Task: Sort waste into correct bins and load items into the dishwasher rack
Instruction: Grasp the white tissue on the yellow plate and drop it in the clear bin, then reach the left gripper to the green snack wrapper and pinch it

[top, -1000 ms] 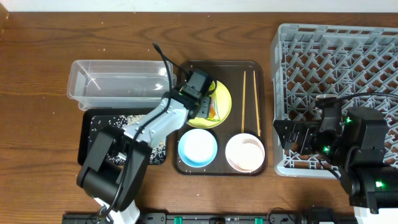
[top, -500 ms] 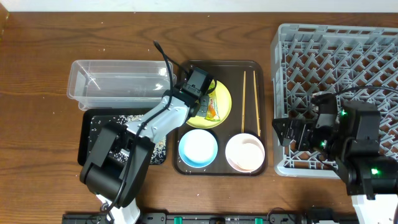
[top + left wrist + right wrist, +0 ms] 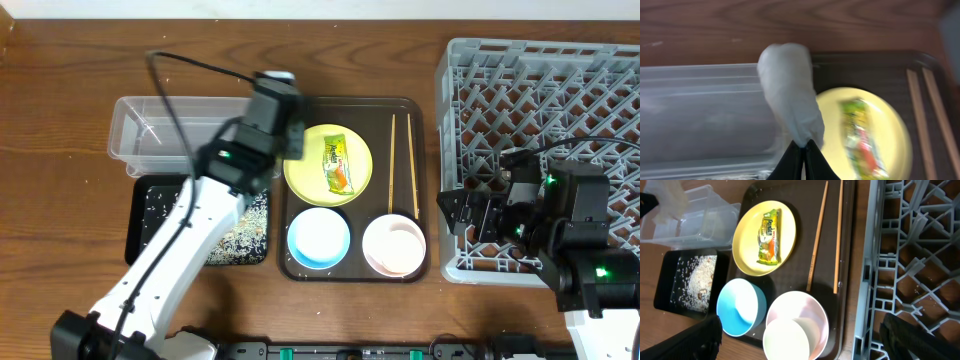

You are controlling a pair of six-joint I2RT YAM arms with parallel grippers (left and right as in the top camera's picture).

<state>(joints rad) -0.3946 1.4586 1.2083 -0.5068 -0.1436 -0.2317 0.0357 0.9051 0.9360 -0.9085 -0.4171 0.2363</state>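
From overhead, the left gripper hovered at the end of the clear tub nearest the yellow plate. Its jaws were hidden from above. The right gripper gaped empty beside the dishwasher rack.

In the left wrist view, the jaws were pinched fully together on one tip of the crumpled tissue, which stuck out over the tub's end wall. It looked light, soft and limp. A pinch on any fold should hold it, though it might cling to the pads on release.

The right wrist view showed the tissue above the tub, and the right jaws spread wide with nothing held.
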